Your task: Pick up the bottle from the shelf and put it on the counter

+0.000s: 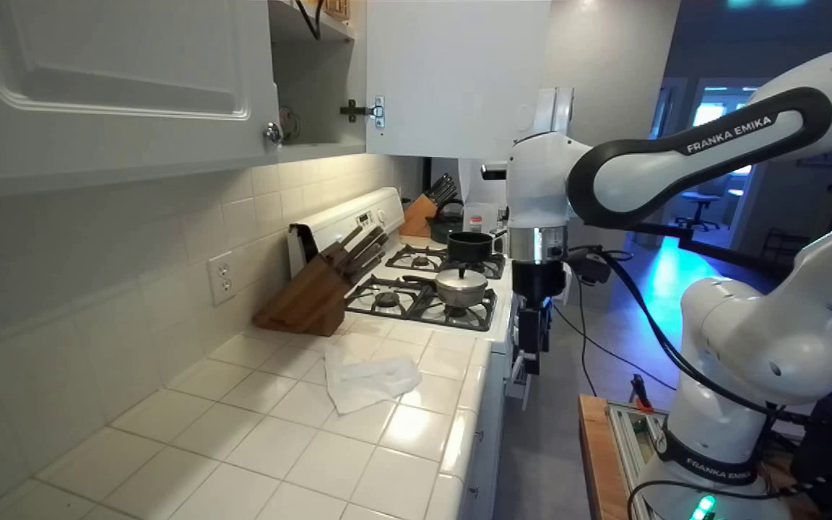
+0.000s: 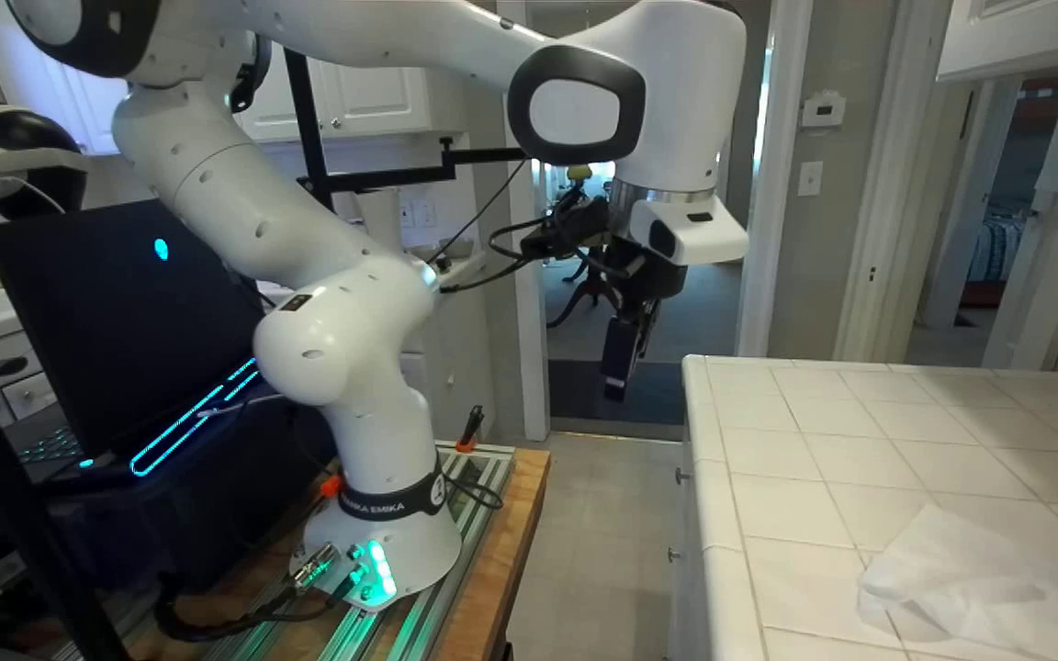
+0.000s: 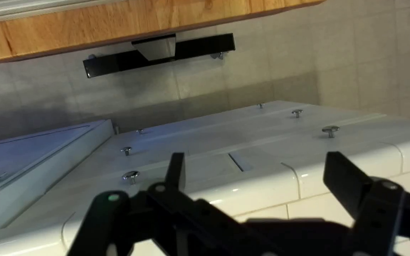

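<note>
The bottle [image 1: 475, 222], small and pale with an orange-red band, appears to stand behind the black pot at the stove's far end in an exterior view; it is small and partly hidden. The shelf [image 1: 315, 90] is the open recess in the white wall cabinets, with brownish items at its top and a glass-like thing inside. The white tiled counter [image 1: 243, 433] shows in both exterior views [image 2: 814, 459]. My gripper [image 1: 533, 354] points down just off the counter's front edge, also in an exterior view [image 2: 621, 381]. In the wrist view its fingers [image 3: 256, 161] are apart with nothing between them.
An open cabinet door [image 1: 456, 79] hangs behind my wrist. A wooden knife block [image 1: 308, 292] stands by the stove, which bears a silver pot [image 1: 461, 287] and a black pot [image 1: 469, 246]. A white crumpled sheet [image 1: 369, 379] lies on the counter. Drawer knobs [image 3: 131, 176] stick out below.
</note>
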Motion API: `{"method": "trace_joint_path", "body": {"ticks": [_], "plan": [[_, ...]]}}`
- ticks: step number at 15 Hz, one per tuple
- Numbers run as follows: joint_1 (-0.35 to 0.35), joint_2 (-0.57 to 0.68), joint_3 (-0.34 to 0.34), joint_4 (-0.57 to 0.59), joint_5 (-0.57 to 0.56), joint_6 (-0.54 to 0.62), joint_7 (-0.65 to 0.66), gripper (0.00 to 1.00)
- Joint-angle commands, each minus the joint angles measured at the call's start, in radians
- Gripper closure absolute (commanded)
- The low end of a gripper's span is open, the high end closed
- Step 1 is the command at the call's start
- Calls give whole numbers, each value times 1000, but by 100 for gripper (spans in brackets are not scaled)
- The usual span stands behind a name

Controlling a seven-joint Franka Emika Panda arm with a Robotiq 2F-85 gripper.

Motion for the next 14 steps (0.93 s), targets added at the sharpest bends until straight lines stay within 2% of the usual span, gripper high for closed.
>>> {"method": "trace_joint_path", "body": {"ticks": [1, 8, 10, 11, 14], "plan": [[-37, 3, -13, 47, 28, 127, 14, 0], [11, 17, -19, 106, 36, 501, -52, 0], [17, 27, -20, 108, 35, 540, -36, 0], [3, 5, -12, 99, 8, 497, -27, 0], [4, 12, -12, 99, 8, 523, -27, 0]]}}
